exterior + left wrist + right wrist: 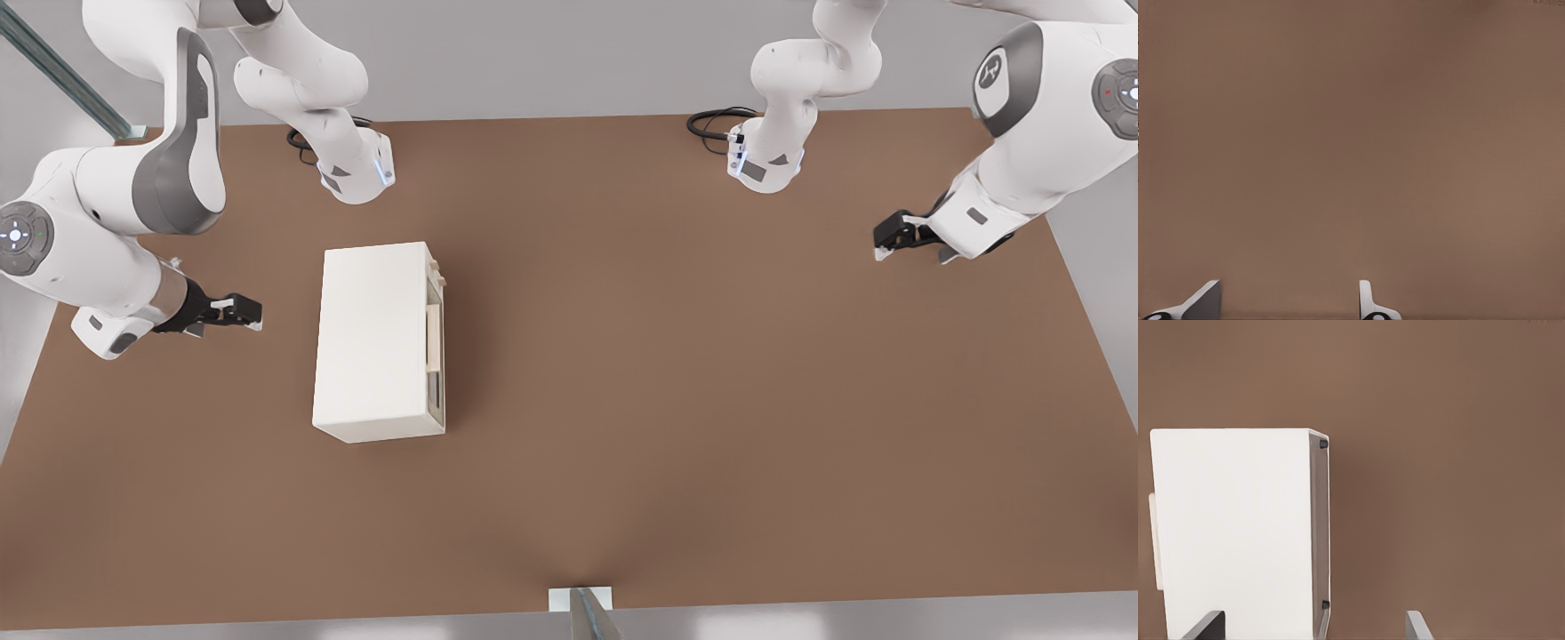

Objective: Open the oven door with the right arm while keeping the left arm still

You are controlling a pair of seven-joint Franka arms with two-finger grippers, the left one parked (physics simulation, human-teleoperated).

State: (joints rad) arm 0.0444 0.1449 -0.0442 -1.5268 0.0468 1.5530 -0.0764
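Pincer [251, 313] spread and empty, hanging at nine o'clock of the oven [378, 342], whose oven door [435, 338] at three o'clock sits shut — opening not yet begun.

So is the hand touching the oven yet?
Apart. In the front view, bare table shows between the open hand and the oven.

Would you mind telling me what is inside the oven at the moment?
Nothing inside shows: the oven is shut, its door flush against the box, window edge-on. The right arm's claw, open, hangs off the oven's back side.
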